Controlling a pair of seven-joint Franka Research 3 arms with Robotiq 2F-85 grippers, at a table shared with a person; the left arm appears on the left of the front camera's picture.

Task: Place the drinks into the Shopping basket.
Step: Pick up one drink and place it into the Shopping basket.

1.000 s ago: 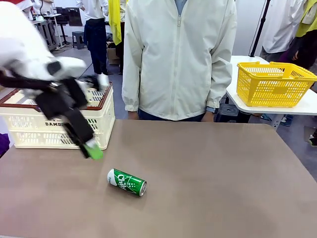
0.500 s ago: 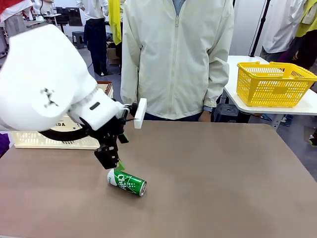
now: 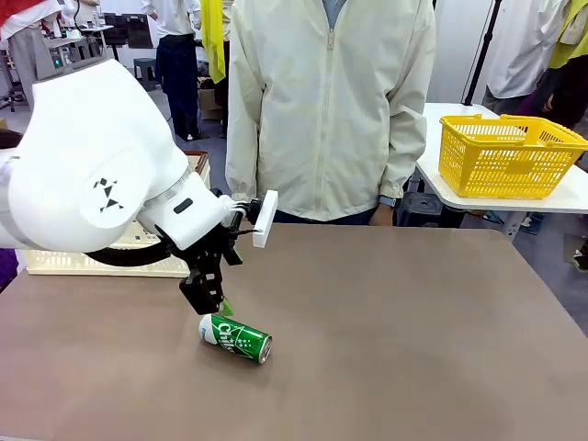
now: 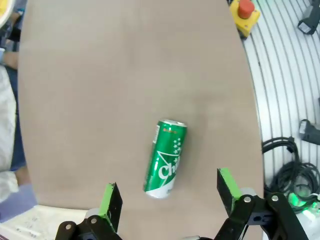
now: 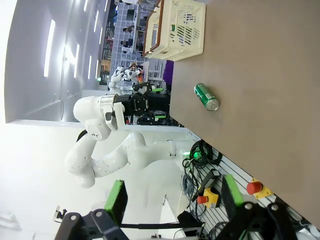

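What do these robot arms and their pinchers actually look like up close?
The left arm is bulky, rounded and glossy white, with small black marks on its shell and a dark cable looping below. The left gripper is black, with two fingers tipped by bright green pads and silver bolts at the joints. The right gripper has the same build: black linkages, green pads.

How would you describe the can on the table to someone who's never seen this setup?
On the brown table, look near the left front, just below the left gripper. The green can lies on its side there, slim, with white script lettering and silver ends.
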